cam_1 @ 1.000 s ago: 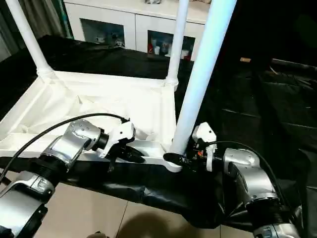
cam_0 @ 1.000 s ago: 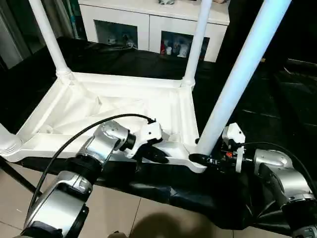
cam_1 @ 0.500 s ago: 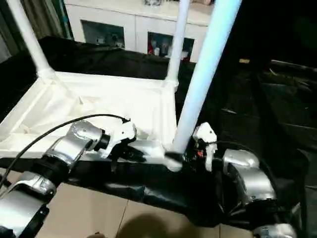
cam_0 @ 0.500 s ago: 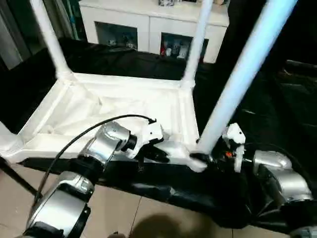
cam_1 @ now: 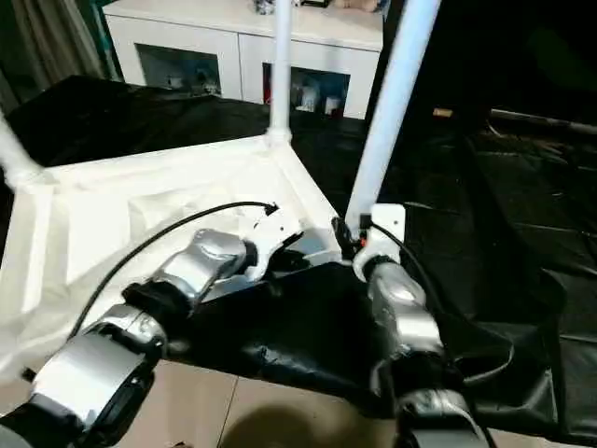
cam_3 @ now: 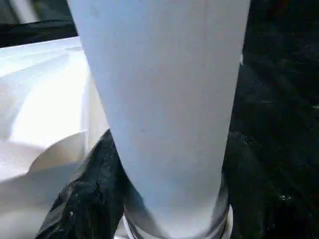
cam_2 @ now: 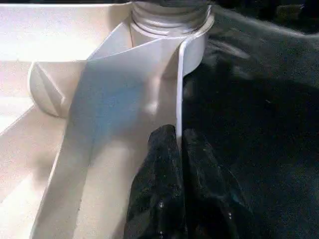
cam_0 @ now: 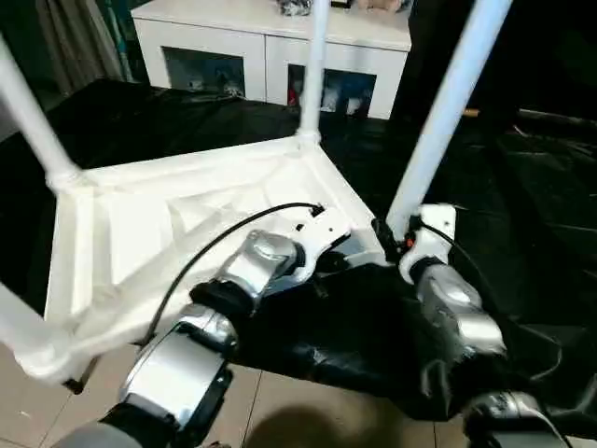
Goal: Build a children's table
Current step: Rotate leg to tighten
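The kids' table [cam_0: 187, 210] is seen flipped upside down on the black-covered tabletop [cam_0: 522, 187], ribbed underside facing up, with its legs sticking up out of the corner sockets. It sits skewed on the black cover, and one corner [cam_0: 42, 350] is seen hanging out past the near edge over the tiled floor [cam_0: 308, 420].

The left gripper [cam_2: 177, 149] is pinched on the thin side rim of the table, just short of the corner socket [cam_2: 169, 30]. One black finger [cam_2: 159, 189] is pressed on the inside of the rim and the other on the outside, so the jaws are basically closed down with only the plastic wall between them.

The right gripper [cam_0: 392, 238] is set at the base of the nearest leg [cam_0: 448, 103], right where it goes into that same corner. In the right wrist view a black finger is seen at the lower left of the leg [cam_3: 159, 99], and the jaws are held only a little open.

A white cabinet [cam_0: 270, 47] with glass doors can be seen behind the tabletop.
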### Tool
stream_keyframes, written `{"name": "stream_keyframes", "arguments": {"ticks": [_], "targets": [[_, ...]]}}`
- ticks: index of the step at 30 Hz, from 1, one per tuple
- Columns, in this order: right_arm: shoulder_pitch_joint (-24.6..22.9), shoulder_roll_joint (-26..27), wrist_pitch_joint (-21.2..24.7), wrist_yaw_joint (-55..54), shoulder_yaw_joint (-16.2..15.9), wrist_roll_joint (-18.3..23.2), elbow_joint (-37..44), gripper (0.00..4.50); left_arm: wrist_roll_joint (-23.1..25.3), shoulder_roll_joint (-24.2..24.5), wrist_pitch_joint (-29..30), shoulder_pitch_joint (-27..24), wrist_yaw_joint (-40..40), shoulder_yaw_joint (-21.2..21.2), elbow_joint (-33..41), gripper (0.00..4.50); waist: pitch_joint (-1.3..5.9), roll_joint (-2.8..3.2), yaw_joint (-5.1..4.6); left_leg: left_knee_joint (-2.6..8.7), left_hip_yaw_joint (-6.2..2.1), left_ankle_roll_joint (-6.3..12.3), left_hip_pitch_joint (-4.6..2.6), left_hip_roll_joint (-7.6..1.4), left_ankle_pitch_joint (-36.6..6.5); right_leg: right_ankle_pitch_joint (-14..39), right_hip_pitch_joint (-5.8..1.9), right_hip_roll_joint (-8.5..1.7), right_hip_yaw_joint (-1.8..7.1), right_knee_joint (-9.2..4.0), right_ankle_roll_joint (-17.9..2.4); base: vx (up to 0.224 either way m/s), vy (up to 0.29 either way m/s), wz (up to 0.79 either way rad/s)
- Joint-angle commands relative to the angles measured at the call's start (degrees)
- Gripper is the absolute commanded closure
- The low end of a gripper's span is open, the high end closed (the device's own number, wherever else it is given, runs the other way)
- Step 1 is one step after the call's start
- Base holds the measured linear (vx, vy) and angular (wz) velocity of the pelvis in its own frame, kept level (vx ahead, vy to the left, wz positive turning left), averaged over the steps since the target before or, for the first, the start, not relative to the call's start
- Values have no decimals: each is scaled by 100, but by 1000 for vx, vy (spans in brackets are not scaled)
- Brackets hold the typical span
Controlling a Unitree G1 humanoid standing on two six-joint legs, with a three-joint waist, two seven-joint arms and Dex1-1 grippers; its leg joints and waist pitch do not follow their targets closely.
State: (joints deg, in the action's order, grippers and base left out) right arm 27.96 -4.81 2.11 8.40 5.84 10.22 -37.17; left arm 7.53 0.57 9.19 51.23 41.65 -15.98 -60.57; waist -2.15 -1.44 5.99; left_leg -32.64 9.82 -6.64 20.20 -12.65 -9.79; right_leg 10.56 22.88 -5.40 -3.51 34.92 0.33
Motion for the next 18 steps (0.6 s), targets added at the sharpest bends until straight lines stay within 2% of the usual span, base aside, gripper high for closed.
{"name": "stream_keyframes", "arguments": {"ticks": [1, 3, 5, 8, 9, 10, 11, 12, 13, 14, 15, 17, 18], "targets": [[-127, 46, 33, 380, -59, 17, -148, 171, 36, 100, -123, 56, -354, 184, -145, 450, 324, -13, -8, 362, 51, 216, 18, 41, -1328, 1180, -275, -193, 177, -482, -951, 0, 0, 0], [-149, 15, -30, 631, -137, 45, -3, 141, 28, 120, -173, 52, -218, 151, -151, 450, 325, -13, -10, 361, 47, 301, 30, 29, -1261, 941, -294, -186, 170, -454, -1036, 0, 0, 0], [-190, -77, -64, 799, -205, 40, 143, 138, 20, 151, -221, 44, -77, 119, -166, 450, 315, -12, -17, 371, 40, 333, 60, 36, -1227, 953, -321, -186, 155, -456, -1035, 0, 0, 0], [-368, -606, 260, 1915, -332, 317, 581, 100, -12, 341, -397, -90, 579, 15, 15, 450, 315, -27, -29, 353, 43, 422, 64, 34, -1178, 983, -337, -196, 160, -465, -1057, 0, 0, 0], [-368, -606, 260, 1915, -332, 317, 581, 96, -12, 341, -397, -90, 579, 15, 15, 450, 311, -28, -30, 350, 47, 471, 71, 38, -1177, 969, -340, -188, 159, -473, -1068, 0, 0, 0], [-468, -856, 346, 2396, -482, 314, 753, 90, -82, 411, -505, -145, 955, -4, 96, 450, 312, -26, -31, 346, 49, 498, 75, 30, -1120, 908, -333, -199, 164, -461, -1105, 0, 0, 0], [-492, -915, 362, 2509, -518, 303, 792, 90, -100, 426, -534, -156, 1048, -7, 111, 450, 316, -40, -14, 334, 50, 533, 76, 26, -1062, 866, -346, -201, 158, -458, -1130, 0, 0, 0], [-644, -1238, 344, 3046, -674, 276, 1020, 90, -192, 538, -548, -244, 1538, -54, 295, 450, 316, -36, -1, 329, 53, 568, 73, 18, -1019, 783, -342, -206, 161, -447, -1179, 0, 0, 0], [-694, -1348, 329, 3226, -717, 266, 1098, 90, -231, 579, -524, -276, 1719, -69, 363, 450, 312, -60, 12, 328, 56, 595, 72, 11, -989, 749, -349, -209, 163, -447, -1193, 0, 0, 0], [-837, -1674, 365, 3731, -809, 308, 1352, 90, -299, 722, -385, -353, 2127, -116, 552, 450, 304, -48, 26, 322, 65, 622, 79, 14, -971, 738, -337, -211, 168, -437, -1227, 0, 0, 0], [-855, -1718, 376, 3805, -816, 325, 1384, 90, -302, 743, -390, -362, 2180, -126, 573, 450, 303, -49, 37, 327, 61, 630, 71, 8, -1009, 780, -344, -209, 164, -444, -1226, 0, 0, 0], [-1010, -2043, 587, 4387, -882, 551, 1706, 90, -401, 964, -343, -494, 2797, -231, 870, 450, 291, -54, 60, 334, 60, 667, 61, -13, -1068, 894, -334, -213, 167, -443, -1266, 0, 0, 0], [-1010, -2043, 587, 4387, -882, 551, 1706, 90, -401, 964, -343, -494, 2797, -231, 870, 450, 292, -41, 76, 340, 60, 648, 47, -29, -1097, 938, -315, -226, 174, -441, -1282, 0, 0, 0]]}}
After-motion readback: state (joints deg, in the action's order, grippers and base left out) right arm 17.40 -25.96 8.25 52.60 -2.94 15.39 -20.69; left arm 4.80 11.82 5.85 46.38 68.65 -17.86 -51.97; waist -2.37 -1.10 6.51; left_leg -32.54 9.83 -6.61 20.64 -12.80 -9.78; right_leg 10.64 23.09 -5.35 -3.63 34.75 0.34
